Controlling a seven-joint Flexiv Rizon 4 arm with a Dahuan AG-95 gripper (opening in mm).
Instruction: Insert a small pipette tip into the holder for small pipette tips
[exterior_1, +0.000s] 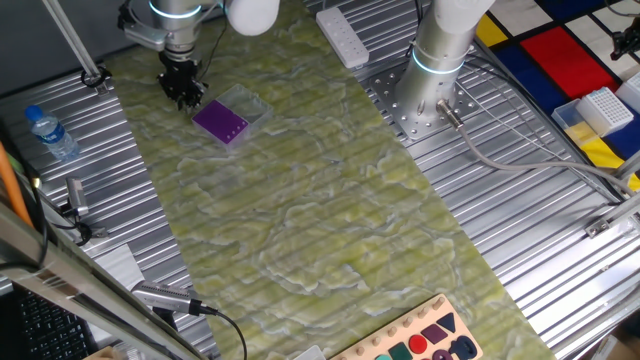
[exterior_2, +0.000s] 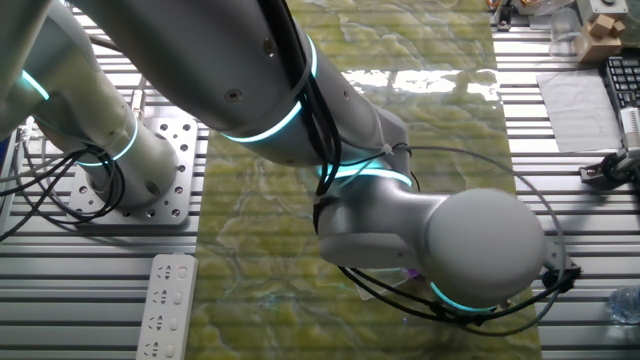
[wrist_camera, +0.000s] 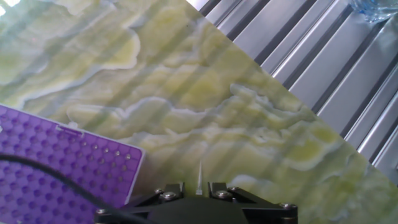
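Note:
The holder for small pipette tips (exterior_1: 220, 122) is a flat purple square box with a grid of holes, lying on the green marbled mat with its clear cover piece (exterior_1: 247, 104) just behind it. My gripper (exterior_1: 183, 93) hangs just left of the holder, close above the mat. In the hand view the holder (wrist_camera: 62, 165) fills the lower left. There my gripper (wrist_camera: 194, 186) is shut on a small pale pipette tip (wrist_camera: 198, 176), which points out over bare mat to the right of the holder's edge. In the other fixed view the arm hides the holder.
A water bottle (exterior_1: 50, 133) stands on the ribbed metal at the left. A white power strip (exterior_1: 342, 37) sits at the back. The arm's base (exterior_1: 440, 60) stands right of the mat. A white gridded rack (exterior_1: 605, 108) is far right, and a shape puzzle board (exterior_1: 420, 340) at the front.

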